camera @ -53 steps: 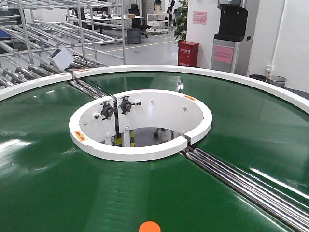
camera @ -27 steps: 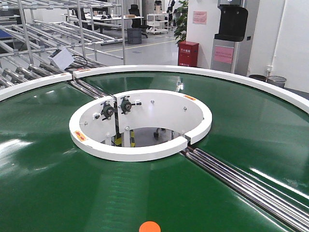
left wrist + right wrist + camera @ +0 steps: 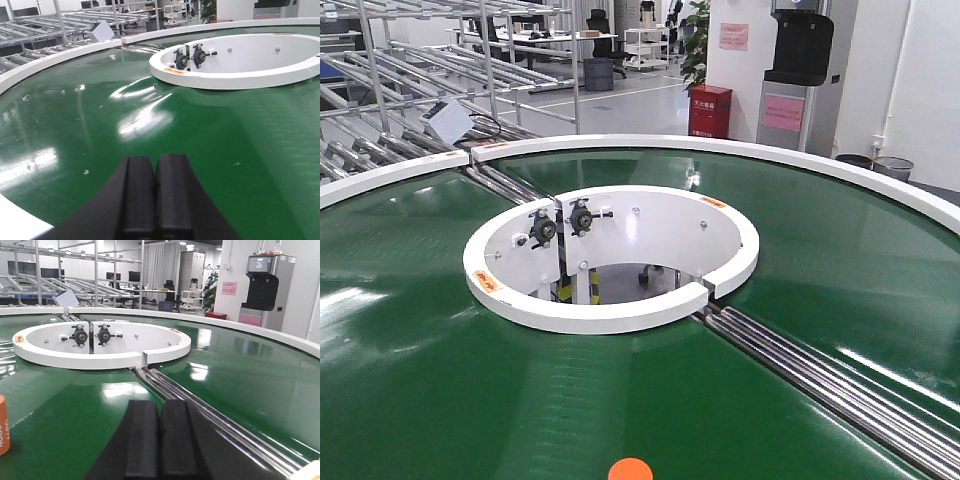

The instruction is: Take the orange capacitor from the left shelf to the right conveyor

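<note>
Only the right wrist view shows orange capacitor point(image 3: 3, 425) lettering.

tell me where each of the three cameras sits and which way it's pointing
Exterior front view: high, looking down across the green belt to the white inner ring and steel racks; no robot parts show; the orange capacitor peeks in at the bottom edge.
Left wrist view: low over the belt, facing the inner ring; the left gripper with its fingers together fills the bottom.
Right wrist view: low, facing the ring and steel rollers; right gripper closed, capacitor at the left edge.
Shared: all three see the inner ring.
</note>
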Available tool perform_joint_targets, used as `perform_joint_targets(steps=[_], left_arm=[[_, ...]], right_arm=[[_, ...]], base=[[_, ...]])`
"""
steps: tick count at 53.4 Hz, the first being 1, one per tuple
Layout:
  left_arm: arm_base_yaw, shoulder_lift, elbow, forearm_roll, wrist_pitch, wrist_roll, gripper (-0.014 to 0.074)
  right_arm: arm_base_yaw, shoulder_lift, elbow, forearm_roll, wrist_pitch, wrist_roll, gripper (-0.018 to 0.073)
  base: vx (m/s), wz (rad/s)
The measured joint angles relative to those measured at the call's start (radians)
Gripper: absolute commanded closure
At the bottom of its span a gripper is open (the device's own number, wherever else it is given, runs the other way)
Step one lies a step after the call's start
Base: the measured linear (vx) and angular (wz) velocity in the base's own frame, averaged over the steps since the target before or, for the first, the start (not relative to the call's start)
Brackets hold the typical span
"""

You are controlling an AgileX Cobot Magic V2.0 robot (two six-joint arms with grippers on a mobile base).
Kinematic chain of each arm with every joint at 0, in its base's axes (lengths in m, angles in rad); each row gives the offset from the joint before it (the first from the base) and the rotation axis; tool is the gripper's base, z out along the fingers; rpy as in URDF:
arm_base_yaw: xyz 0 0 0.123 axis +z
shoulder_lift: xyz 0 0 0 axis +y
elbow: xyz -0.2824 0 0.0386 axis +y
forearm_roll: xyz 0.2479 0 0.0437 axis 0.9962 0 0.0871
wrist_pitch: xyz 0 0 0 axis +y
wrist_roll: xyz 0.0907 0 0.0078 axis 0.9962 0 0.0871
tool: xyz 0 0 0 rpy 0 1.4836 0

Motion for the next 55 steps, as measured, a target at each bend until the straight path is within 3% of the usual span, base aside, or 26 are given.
perform_joint_targets(steps=[55], left_arm=[[0.0, 0.0, 0.0, 0.0, 0.0, 0.0, 0.0602]], right_arm=[[0.0, 0.0, 0.0, 0.007, 0.023, 0.012, 0.0567]], base=[[0.0, 0.0]])
